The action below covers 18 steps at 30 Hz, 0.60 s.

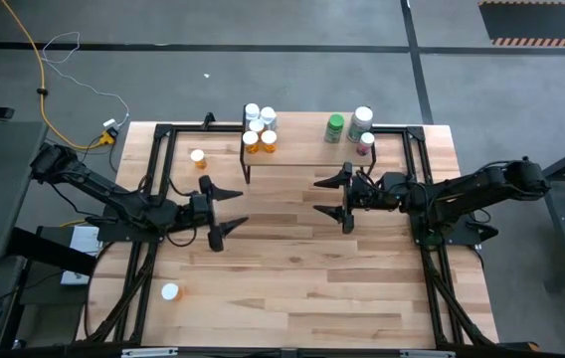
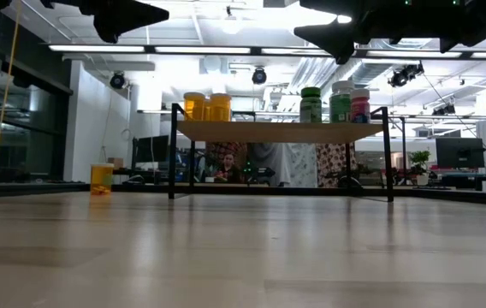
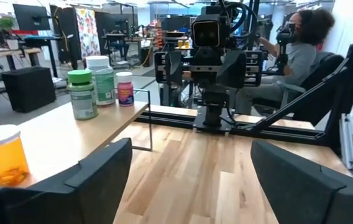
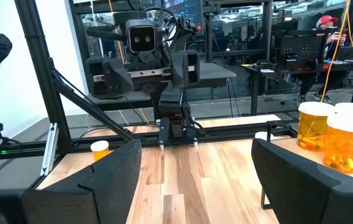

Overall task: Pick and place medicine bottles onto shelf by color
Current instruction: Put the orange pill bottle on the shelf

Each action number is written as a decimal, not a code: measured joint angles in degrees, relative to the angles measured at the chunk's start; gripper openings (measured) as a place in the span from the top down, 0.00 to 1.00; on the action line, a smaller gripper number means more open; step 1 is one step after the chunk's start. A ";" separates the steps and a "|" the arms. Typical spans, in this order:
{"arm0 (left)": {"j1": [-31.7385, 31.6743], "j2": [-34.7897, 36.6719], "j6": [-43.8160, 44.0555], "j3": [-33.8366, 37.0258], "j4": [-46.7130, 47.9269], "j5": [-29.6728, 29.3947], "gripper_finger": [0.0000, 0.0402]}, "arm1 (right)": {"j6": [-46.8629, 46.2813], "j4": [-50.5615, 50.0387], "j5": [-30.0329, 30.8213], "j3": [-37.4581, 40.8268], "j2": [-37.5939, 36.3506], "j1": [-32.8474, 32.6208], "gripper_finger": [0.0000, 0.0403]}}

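Facing each other in front of the shelf (image 1: 307, 154), the left gripper (image 1: 225, 210) and right gripper (image 1: 334, 196) both hang with fingers spread apart, empty; two bottles (image 1: 198, 157) (image 1: 170, 291) lie apart beside the left one.

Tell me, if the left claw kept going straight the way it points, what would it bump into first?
Probably the right gripper. The open left gripper points across the bare light-wood tabletop straight at it, passing alongside the small raised wooden shelf; nothing shows between them, though depth is uncertain.
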<state>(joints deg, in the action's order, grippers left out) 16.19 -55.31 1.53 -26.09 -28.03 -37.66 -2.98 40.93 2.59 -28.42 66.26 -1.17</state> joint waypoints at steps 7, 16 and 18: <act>-0.02 -0.02 5.46 -2.18 3.84 2.05 0.19 | -0.02 -0.02 0.00 0.00 0.00 0.00 0.27; 3.09 -3.15 23.01 -21.89 50.47 19.53 0.19 | -0.02 -1.53 0.00 0.00 0.00 -0.01 0.27; 6.14 -5.51 28.46 -25.79 57.48 22.86 0.19 | -0.02 -1.53 0.00 0.00 0.00 0.00 0.27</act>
<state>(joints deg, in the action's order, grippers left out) 22.33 -60.82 29.99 -51.88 29.44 -14.80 -3.01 39.40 2.59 -28.42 66.26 -1.17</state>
